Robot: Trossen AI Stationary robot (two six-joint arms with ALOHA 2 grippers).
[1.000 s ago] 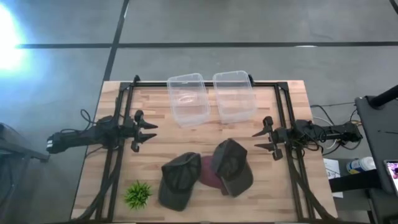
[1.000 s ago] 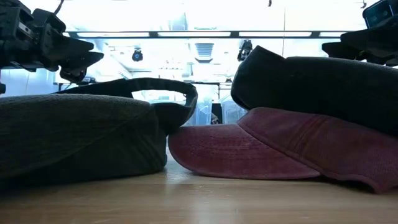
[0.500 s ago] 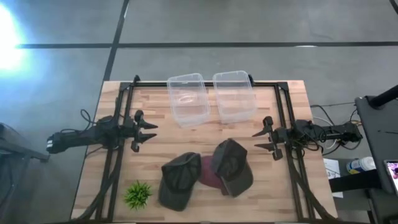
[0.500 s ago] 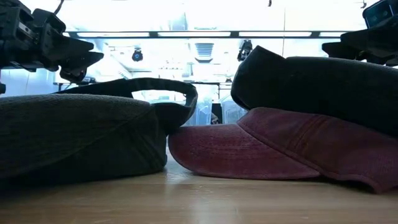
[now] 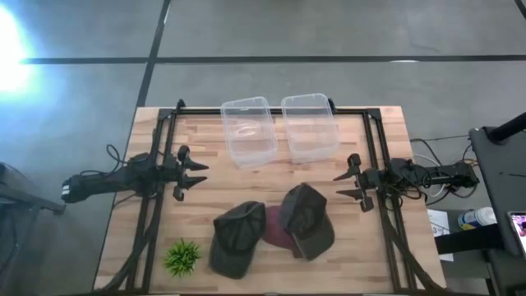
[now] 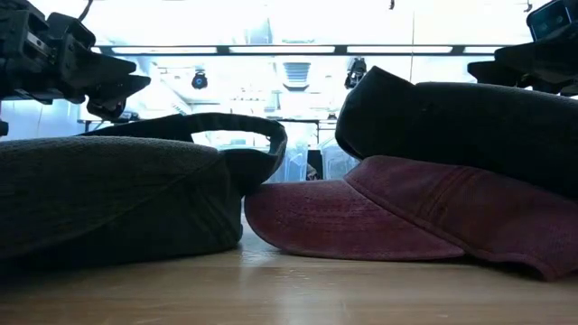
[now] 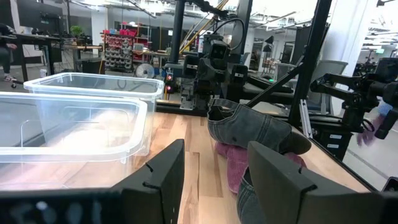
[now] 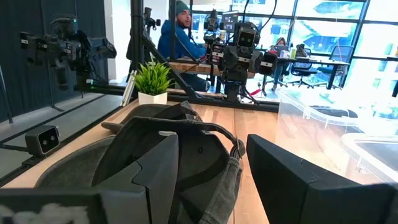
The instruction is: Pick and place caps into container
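Three caps lie bunched near the table's near edge: a dark cap (image 5: 234, 238) on the left, a maroon cap (image 5: 275, 232) in the middle, and a second dark cap (image 5: 307, 219) whose left part rests on the maroon one. Two clear plastic tubs (image 5: 248, 131) (image 5: 310, 126) stand side by side at the far edge. My left gripper (image 5: 197, 176) hovers open at the left, above the table. My right gripper (image 5: 343, 187) hovers open at the right, close to the right dark cap (image 8: 161, 155). Neither touches anything.
A small green plant (image 5: 182, 256) stands at the near left corner, beside the left dark cap. Black frame rails (image 5: 156, 164) run along both table sides. Bare wood lies between the tubs and the caps. People sit in the room beyond the table.
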